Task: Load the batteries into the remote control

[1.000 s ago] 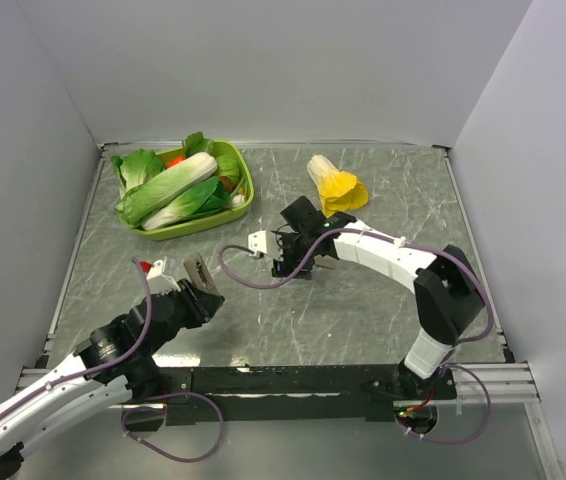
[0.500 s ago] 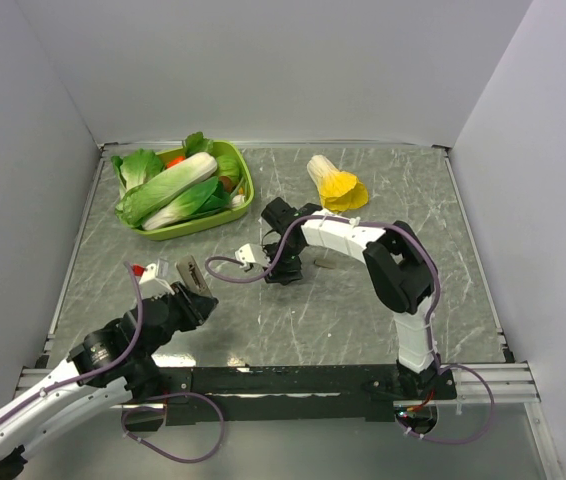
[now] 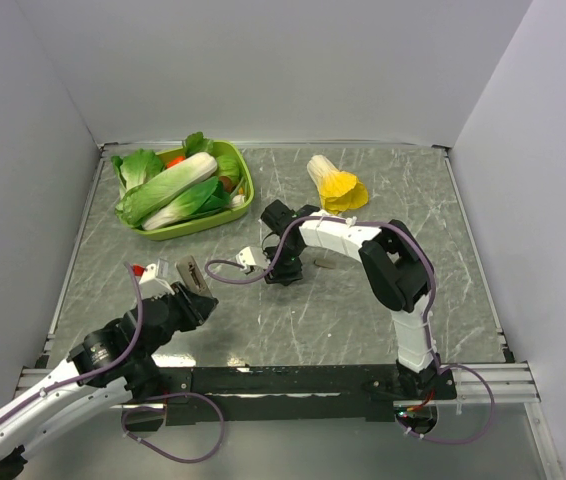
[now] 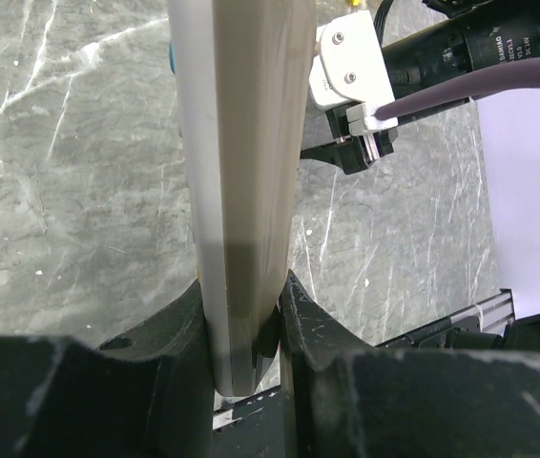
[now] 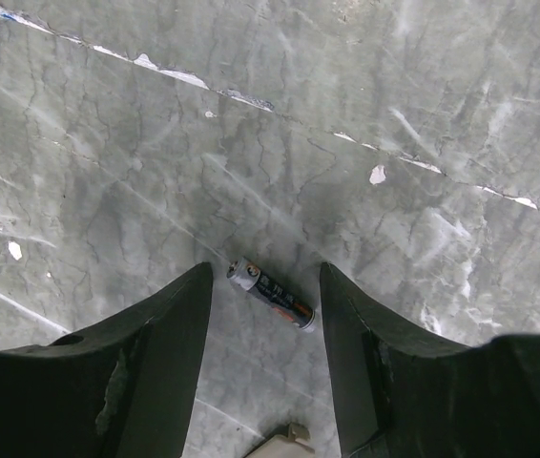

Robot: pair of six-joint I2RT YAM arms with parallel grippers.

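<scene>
My left gripper (image 4: 243, 329) is clamped on the remote control (image 4: 241, 172), which it holds edge-on over the near left of the table (image 5: 423, 86). My right gripper (image 5: 265, 279) hangs low at mid-table with its fingers spread. One battery (image 5: 272, 293) lies flat on the surface between them (neither finger touching it, as far as I can see).

White-shelled arms (image 3: 338, 232) with black joints (image 3: 393, 275) and looping purple cables (image 4: 480, 88).
</scene>
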